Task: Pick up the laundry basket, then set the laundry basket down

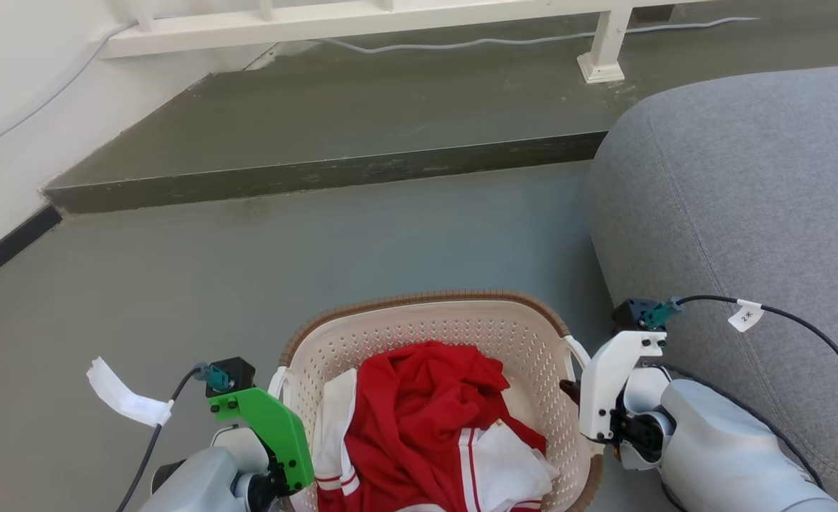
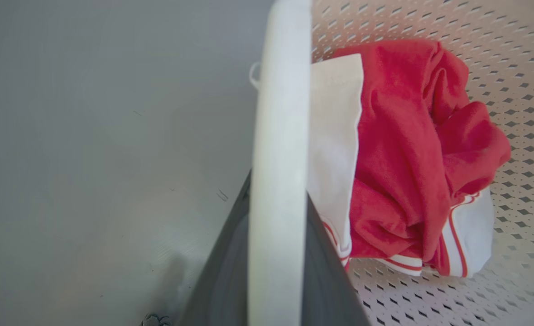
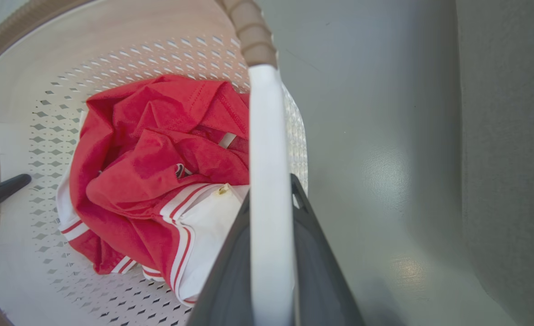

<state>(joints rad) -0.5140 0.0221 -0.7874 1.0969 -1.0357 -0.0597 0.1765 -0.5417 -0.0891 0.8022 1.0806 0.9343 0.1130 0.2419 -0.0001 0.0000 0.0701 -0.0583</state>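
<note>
My left gripper [image 2: 278,190] clenched on left loop handle [image 2: 279,113], my right gripper [image 3: 271,192] on right loop handle [image 3: 267,127]. Laundry basket [image 1: 426,323] between them, over grey floor [image 1: 248,284]. I'd move both arms evenly, rim level.

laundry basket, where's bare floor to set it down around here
Widest bare patch: the grey floor ahead of the laundry basket, bordered by the dark step beyond, the black skirting at left and the grey sofa at right. Crowded: the narrow gap between basket and sofa, where the right claw sits.
</note>
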